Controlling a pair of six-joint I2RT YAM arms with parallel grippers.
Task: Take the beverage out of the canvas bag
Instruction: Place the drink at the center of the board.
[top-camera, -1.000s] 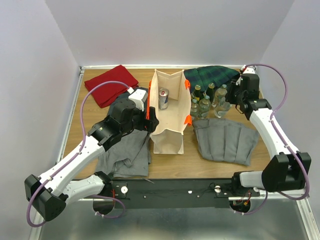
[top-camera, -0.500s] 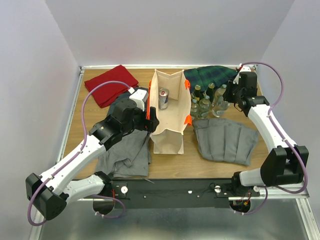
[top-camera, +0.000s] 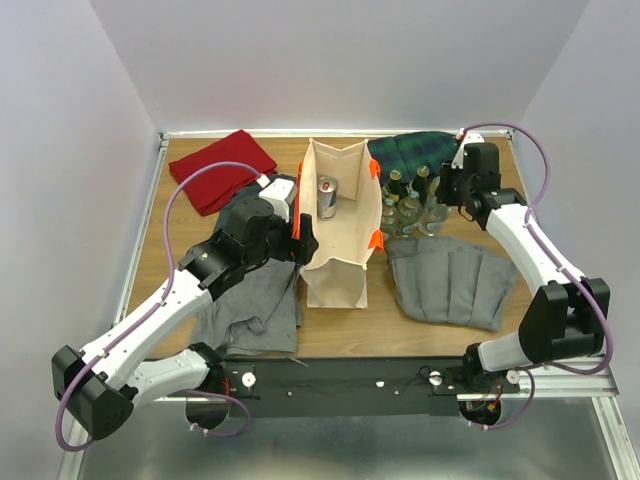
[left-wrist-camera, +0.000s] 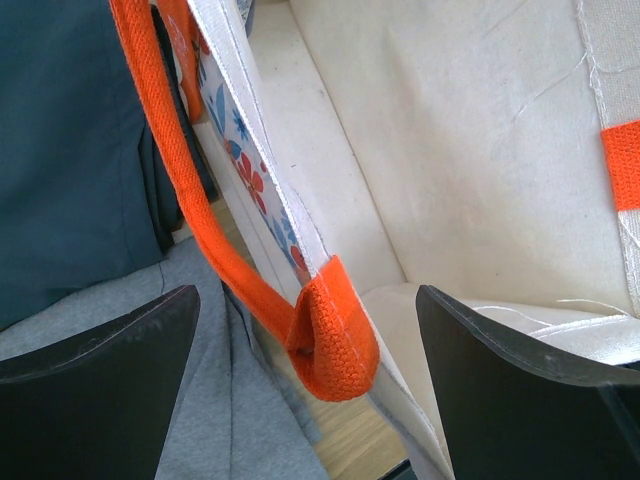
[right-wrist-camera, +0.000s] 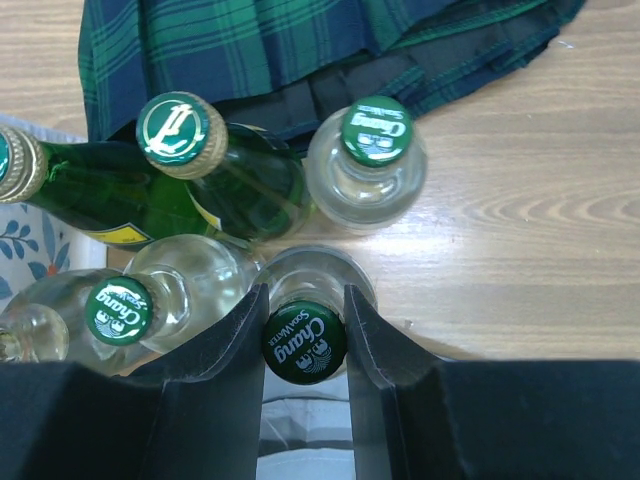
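The beige canvas bag (top-camera: 335, 272) stands open in the middle of the table, with a silver beverage can (top-camera: 327, 197) upright inside it at the far end. My left gripper (top-camera: 303, 238) is open. Its jaws straddle the bag's left wall (left-wrist-camera: 450, 150) and the orange handle (left-wrist-camera: 335, 335) without touching them. To the right of the bag, my right gripper (right-wrist-camera: 305, 340) is shut on the neck of a clear soda-water bottle with a green cap (right-wrist-camera: 305, 345). That bottle stands among other bottles (top-camera: 437, 212).
Several more bottles (right-wrist-camera: 375, 165), green and clear, crowd close around the held one. A dark plaid cloth (top-camera: 420, 152) lies behind them and a red cloth (top-camera: 222, 167) at the back left. Grey cloths lie on either side of the bag (top-camera: 450, 282) (top-camera: 250, 300).
My right arm has swung left and towards the back, and the held bottle now sits closer to the other bottles. The left arm and the bag have not moved.
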